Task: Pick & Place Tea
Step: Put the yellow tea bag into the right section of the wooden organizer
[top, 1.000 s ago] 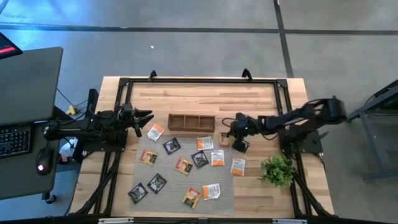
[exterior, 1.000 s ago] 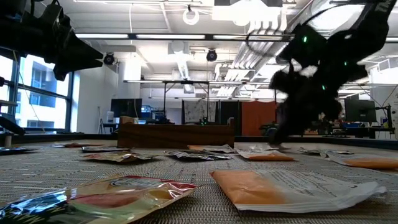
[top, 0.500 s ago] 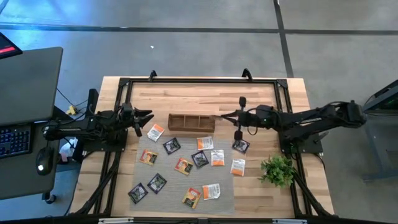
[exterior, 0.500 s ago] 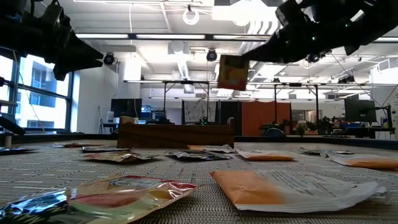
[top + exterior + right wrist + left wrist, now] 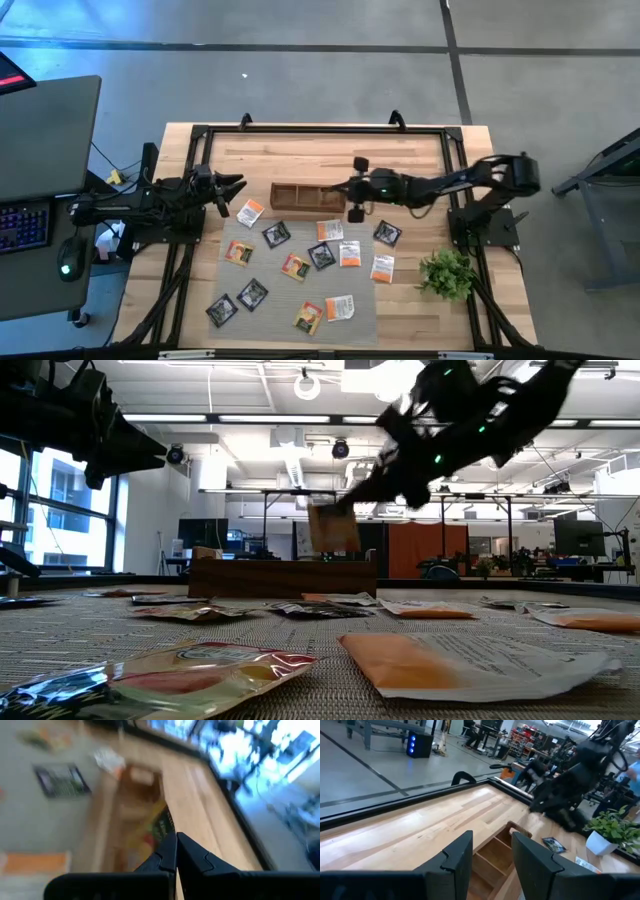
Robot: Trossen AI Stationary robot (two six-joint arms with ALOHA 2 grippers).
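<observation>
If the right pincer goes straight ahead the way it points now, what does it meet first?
Probably the wooden organiser box: the right pincer, shut on a tea sachet, points toward its near end. Depth is unclear.

From above: the right tool (image 5: 352, 190) is out by the right end of the wooden tray (image 5: 307, 196), pinched shut on a tea bag (image 5: 355, 212) hanging over it. The left tool (image 5: 237, 186) sits at the desk's (image 5: 320, 150) left edge, fingers apart. Other packets lie scattered on the grey mat (image 5: 270, 318), and a little plant (image 5: 446, 273) stands at the right.
</observation>
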